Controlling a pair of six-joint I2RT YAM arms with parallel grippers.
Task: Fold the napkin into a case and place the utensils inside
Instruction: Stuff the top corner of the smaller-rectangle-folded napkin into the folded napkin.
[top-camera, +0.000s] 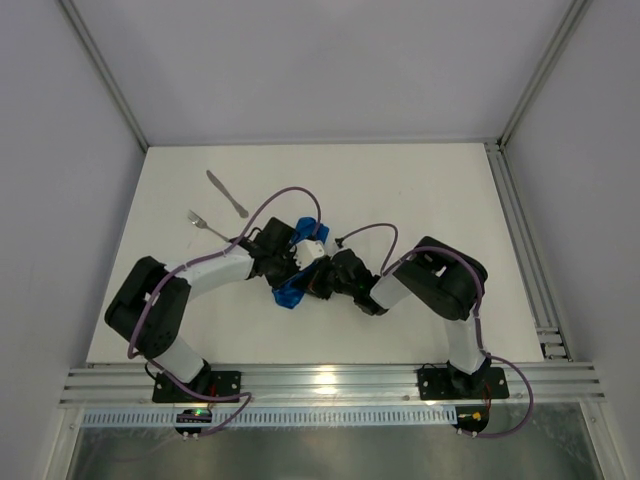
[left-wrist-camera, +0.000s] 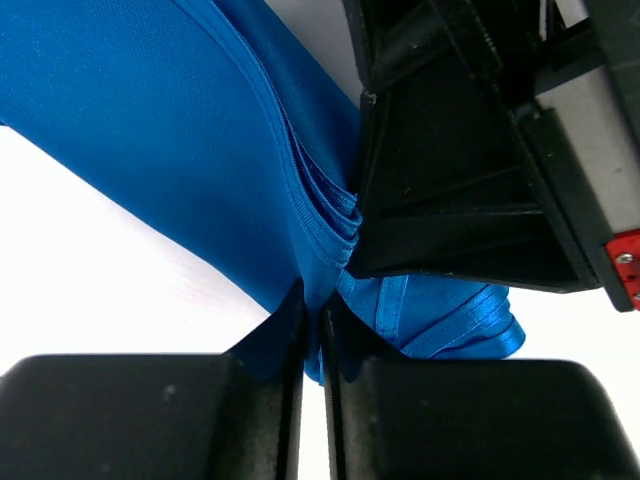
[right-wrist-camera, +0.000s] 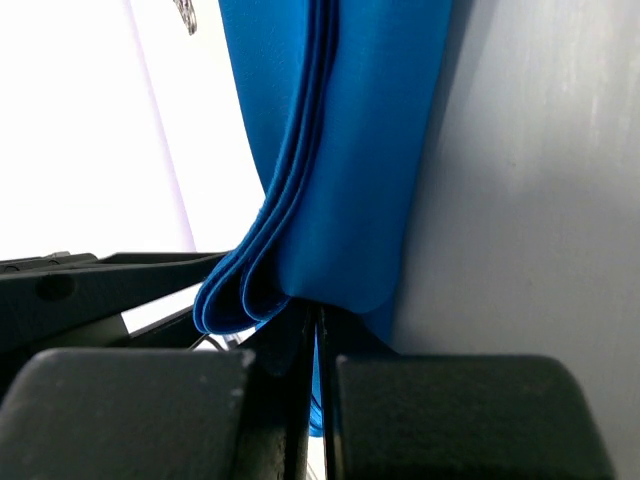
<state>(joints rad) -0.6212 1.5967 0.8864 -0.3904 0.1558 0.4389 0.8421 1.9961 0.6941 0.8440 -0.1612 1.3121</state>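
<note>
The bright blue napkin (top-camera: 291, 291) is folded in several layers into a narrow strip at the table's middle, mostly hidden under both wrists in the top view. My left gripper (top-camera: 300, 262) is shut on a fold of the napkin (left-wrist-camera: 180, 150). My right gripper (top-camera: 322, 275) is shut on the napkin's layered edge (right-wrist-camera: 340, 150). The right gripper's black body shows in the left wrist view (left-wrist-camera: 460, 180), right beside the cloth. The silver knife (top-camera: 227, 193) and the silver fork (top-camera: 207, 226) lie on the table to the far left of the napkin.
The white table (top-camera: 420, 190) ends in metal rails on the right (top-camera: 520, 240) and at the near edge (top-camera: 330, 380). Grey walls stand round the back and sides. Purple cables loop over both arms.
</note>
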